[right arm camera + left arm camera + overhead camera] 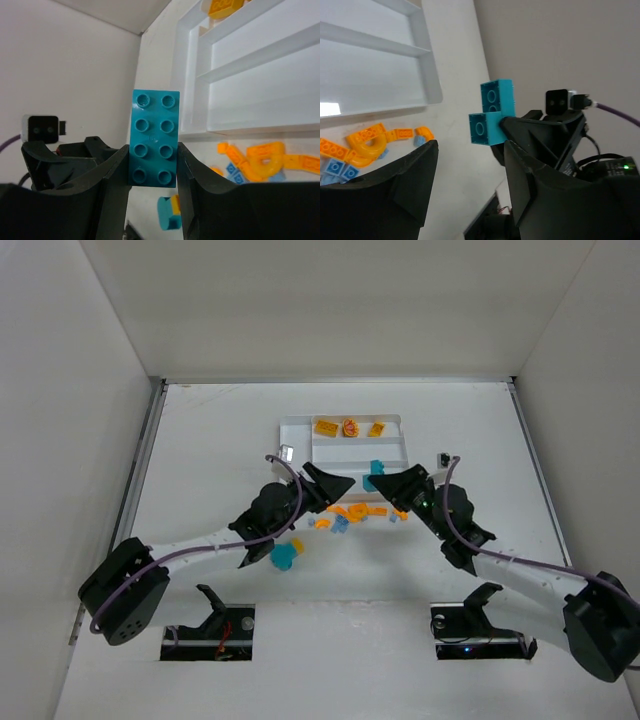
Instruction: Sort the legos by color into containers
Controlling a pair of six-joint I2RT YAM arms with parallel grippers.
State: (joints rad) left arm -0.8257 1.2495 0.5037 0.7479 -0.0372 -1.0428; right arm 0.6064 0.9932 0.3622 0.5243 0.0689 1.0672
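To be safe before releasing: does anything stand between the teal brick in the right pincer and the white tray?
Nothing visible does. The teal brick, gripped by the right pincer, is in the air, well above the tray; the left pincer is beside it, not between.

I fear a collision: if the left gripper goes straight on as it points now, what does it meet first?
Probably the teal brick, which the right gripper holds just ahead of it; depth is hard to judge.

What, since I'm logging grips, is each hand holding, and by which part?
The right hand clamps a teal brick by its long sides, near one end; the left hand holds nothing.
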